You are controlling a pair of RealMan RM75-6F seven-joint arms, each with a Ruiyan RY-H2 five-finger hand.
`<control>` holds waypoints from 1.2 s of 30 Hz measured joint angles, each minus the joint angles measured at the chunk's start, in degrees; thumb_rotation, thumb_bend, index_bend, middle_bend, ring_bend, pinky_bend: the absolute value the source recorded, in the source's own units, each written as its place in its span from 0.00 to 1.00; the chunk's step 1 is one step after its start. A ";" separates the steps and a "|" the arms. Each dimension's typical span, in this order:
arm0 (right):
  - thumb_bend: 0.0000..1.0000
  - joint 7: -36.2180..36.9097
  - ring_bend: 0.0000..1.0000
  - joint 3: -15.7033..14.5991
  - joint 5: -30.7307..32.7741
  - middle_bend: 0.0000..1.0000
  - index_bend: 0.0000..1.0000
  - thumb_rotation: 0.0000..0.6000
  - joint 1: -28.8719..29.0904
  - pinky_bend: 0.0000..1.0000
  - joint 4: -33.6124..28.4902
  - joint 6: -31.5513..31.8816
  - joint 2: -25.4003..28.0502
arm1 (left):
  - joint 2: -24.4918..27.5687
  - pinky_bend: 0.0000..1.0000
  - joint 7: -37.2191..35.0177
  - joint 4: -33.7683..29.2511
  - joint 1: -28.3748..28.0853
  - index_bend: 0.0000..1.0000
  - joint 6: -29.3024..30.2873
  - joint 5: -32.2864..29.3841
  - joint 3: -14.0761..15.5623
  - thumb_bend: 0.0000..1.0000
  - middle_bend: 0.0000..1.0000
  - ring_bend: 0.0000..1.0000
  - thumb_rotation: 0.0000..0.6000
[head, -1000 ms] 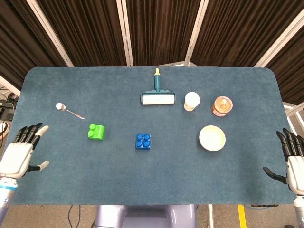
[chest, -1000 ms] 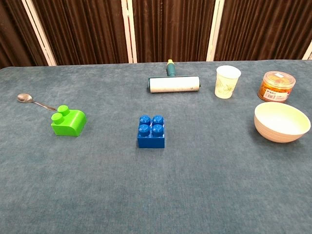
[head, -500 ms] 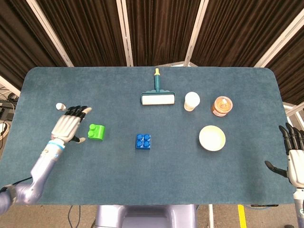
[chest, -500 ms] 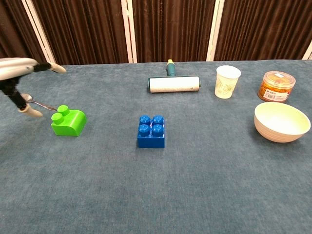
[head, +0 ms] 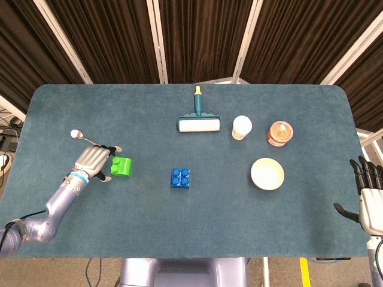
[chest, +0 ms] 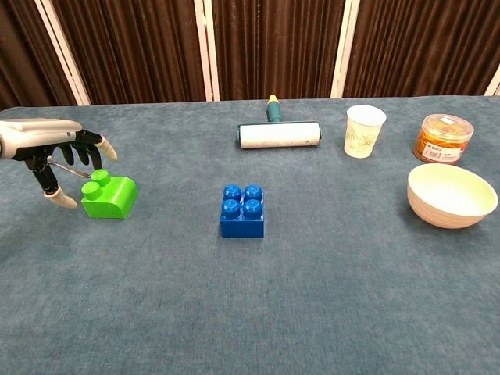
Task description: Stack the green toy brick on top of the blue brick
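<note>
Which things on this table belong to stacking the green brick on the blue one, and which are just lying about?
Belong to the job:
green plastic toy brick
blue plastic studded brick
left hand, beside the green brick

Just lying about:
metal spoon
white lint roller with teal handle
white paper cup
clear jar of orange snacks
cream round bowl

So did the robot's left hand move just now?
Yes. The left hand came in from the table's near-left edge and now sits right beside the green toy brick, fingers apart, not yet gripping it.
</note>
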 measured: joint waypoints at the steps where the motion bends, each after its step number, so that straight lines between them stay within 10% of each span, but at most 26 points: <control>1: 0.00 -0.05 0.00 -0.01 0.01 0.00 0.00 1.00 0.00 0.00 0.02 0.00 -0.04 | -0.65 0.27 -0.62 0.87 -0.10 0.21 0.23 0.21 0.01 0.00 0.28 0.24 1.00; 13: 0.00 0.18 0.00 0.07 0.52 0.00 0.00 1.00 0.09 0.00 0.62 -0.36 -0.19 | -5.52 0.27 -6.10 6.87 -1.46 0.22 0.11 2.29 0.52 0.00 0.29 0.24 1.00; 21: 0.00 0.27 0.00 0.14 0.84 0.00 0.00 1.00 0.14 0.00 0.71 -0.59 -0.12 | -6.48 0.41 -5.81 7.38 -2.62 0.43 -1.33 1.14 1.13 0.13 0.45 0.39 1.00; 36: 0.00 1.67 0.00 0.32 0.39 0.00 0.00 1.00 -0.10 0.00 0.07 0.04 0.61 | -0.98 0.41 -5.47 -9.71 -3.15 0.43 4.82 -0.35 -2.65 0.12 0.45 0.39 1.00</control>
